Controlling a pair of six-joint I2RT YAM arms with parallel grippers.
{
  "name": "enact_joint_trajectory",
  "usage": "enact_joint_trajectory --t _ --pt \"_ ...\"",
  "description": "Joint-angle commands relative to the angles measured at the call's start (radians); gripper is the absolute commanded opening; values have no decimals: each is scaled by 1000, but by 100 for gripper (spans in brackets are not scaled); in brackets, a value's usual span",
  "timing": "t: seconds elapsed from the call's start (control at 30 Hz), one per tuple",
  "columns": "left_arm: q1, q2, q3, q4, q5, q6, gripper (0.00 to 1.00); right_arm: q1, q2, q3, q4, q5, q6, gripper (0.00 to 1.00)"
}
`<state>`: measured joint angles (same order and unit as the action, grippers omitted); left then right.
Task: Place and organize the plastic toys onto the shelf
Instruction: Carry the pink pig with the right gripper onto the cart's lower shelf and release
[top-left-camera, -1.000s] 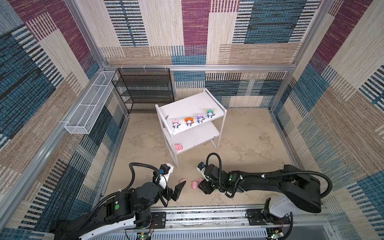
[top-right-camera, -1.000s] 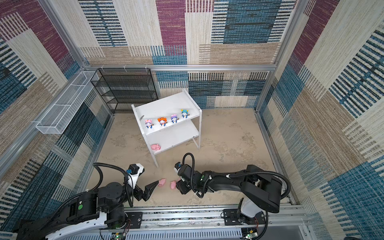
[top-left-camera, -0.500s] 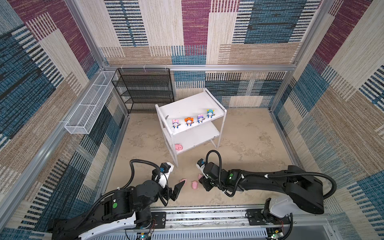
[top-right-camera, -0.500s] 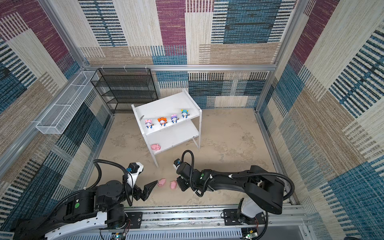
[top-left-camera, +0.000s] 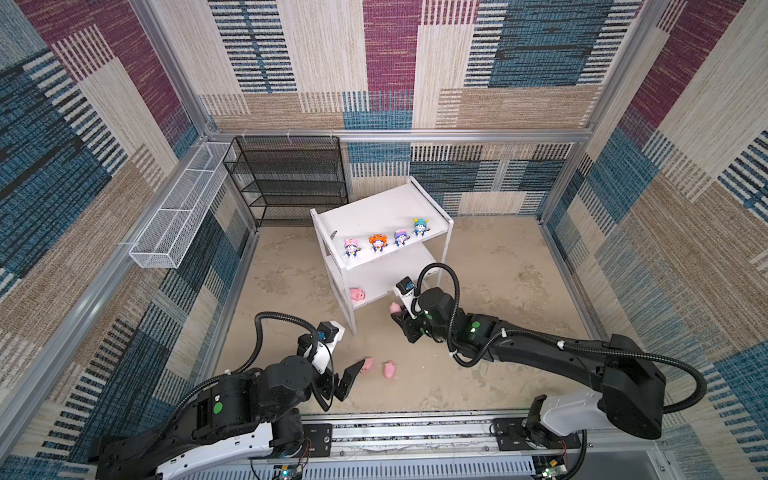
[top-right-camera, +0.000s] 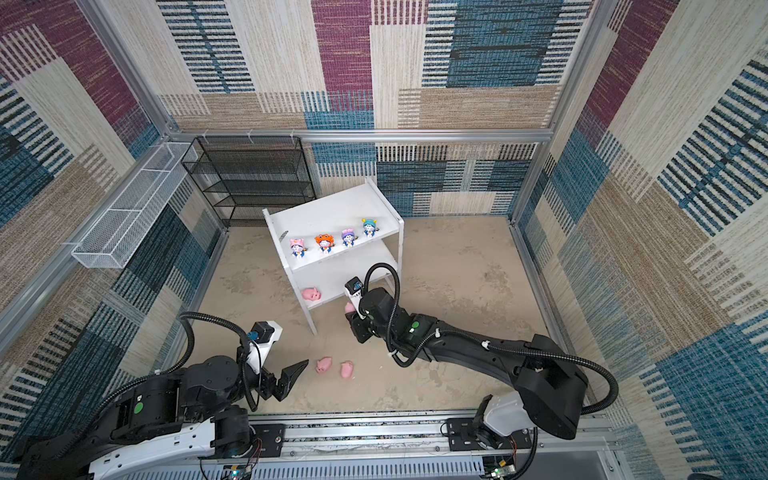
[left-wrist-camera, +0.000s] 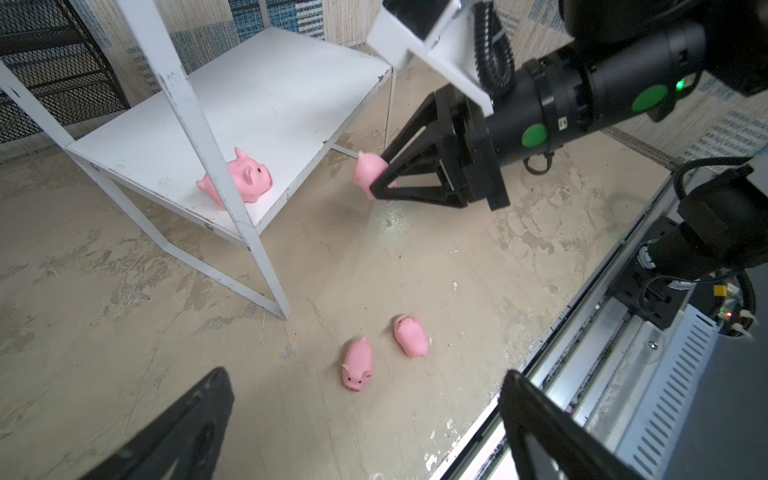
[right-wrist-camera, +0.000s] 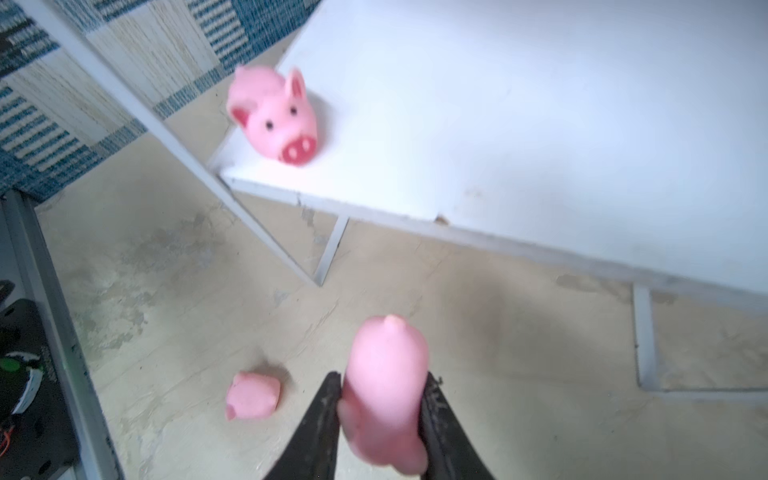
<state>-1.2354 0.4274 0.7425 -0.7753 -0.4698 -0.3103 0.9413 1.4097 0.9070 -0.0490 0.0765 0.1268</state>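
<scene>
Since my right gripper (left-wrist-camera: 379, 176) is clamped on a pink pig (right-wrist-camera: 384, 365), flanks squeezed between the two black fingers, what matters next is where the shelf (top-left-camera: 376, 208) lies from it. The lower board (right-wrist-camera: 540, 104) sits straight ahead of the jaws. The pig hangs off the floor just short of the board's front edge, not over it yet. Its long axis runs along the fingers, pointing at the board, so I judge a plain forward push should carry it in end first; which end leads I can't tell, the wrist view is blurred. A second pig (left-wrist-camera: 249, 176) sits on that board at the end by the front leg (left-wrist-camera: 193, 124), off to the side of my line, so the bare middle looks free. The top board holds the four hooded figurines (top-left-camera: 377, 242) in a row. The left gripper (top-left-camera: 343, 376) is spread wide, holding nothing, well above the floor. The two floor pigs (left-wrist-camera: 357, 363) lie just ahead of it, side by side, the near one snout toward the left wrist camera, long axis roughly in line with the reach. Right arm is nearer the shelf, left arm nearer the floor pigs. Risk as I see it: the board's edge catching the pig if I go in low.
</scene>
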Motion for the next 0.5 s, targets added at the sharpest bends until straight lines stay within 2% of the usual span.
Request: enact_joint_trajectory --t 0.0,0.47 --pt "1 1 8 -7 -29 36 100 -22 8 31 96 -36 -94 33" --pt "0 -11 3 -1 -40 42 100 -72 131 97 275 -77 -173 34"
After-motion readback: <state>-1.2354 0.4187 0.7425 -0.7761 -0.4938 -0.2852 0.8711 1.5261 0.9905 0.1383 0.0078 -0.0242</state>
